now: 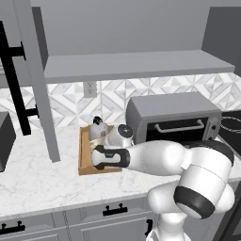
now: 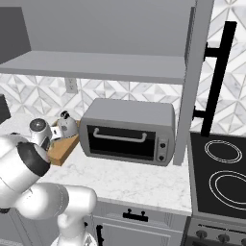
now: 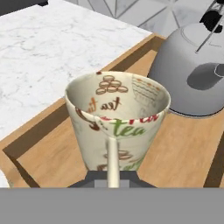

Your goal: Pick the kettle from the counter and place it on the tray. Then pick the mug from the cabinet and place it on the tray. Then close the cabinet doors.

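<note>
The mug (image 3: pixel 117 120) is being gripped by its handle in the closed gripper (image 3: pixel 113 177), upright over the wooden floor of the tray (image 3: pixel 52 144). The kettle (image 3: pixel 192 74) is sitting on the tray just beside it. The tray is lying on the counter (image 1: pixel 42 169), left of the toaster oven (image 1: pixel 174 120).

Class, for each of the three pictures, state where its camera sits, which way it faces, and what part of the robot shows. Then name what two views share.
Left base view: behind the arm, left; faces counter, tray, kettle; arm lower right.
Right base view: behind, right; faces toaster oven, stove; arm lower left.
Hand view: on the hand, looks along the end effector, shut on the mug over the tray.
Shared: kettle and tray in all three.
</note>
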Available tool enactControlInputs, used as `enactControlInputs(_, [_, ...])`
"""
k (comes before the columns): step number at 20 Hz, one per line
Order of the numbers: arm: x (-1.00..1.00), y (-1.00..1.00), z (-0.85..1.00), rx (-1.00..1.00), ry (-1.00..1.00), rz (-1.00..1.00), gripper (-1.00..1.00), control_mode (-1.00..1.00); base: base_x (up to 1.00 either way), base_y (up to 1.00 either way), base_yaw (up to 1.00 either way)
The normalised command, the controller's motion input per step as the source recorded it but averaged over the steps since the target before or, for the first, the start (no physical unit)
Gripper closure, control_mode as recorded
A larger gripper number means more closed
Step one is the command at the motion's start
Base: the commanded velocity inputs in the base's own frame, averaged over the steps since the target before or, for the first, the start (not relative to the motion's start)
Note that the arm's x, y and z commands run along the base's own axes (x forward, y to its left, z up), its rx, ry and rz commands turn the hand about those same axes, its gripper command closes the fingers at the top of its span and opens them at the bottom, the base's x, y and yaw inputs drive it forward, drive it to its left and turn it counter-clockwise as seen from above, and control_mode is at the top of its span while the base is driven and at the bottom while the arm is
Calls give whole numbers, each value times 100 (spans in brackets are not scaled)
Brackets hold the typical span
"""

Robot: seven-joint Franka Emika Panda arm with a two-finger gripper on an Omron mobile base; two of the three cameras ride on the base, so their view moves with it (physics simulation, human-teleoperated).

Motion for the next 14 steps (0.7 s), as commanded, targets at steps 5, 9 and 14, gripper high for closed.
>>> enactControlInputs(5, [5, 0, -33, 0, 0, 0, 100, -100, 0, 0, 0])
enactControlInputs(9, [16, 0, -15, 0, 0, 3, 100, -100, 0, 0, 0])
enactControlInputs(14, [9, -3, -6, 0, 1, 1, 100, -100, 0, 0, 0])
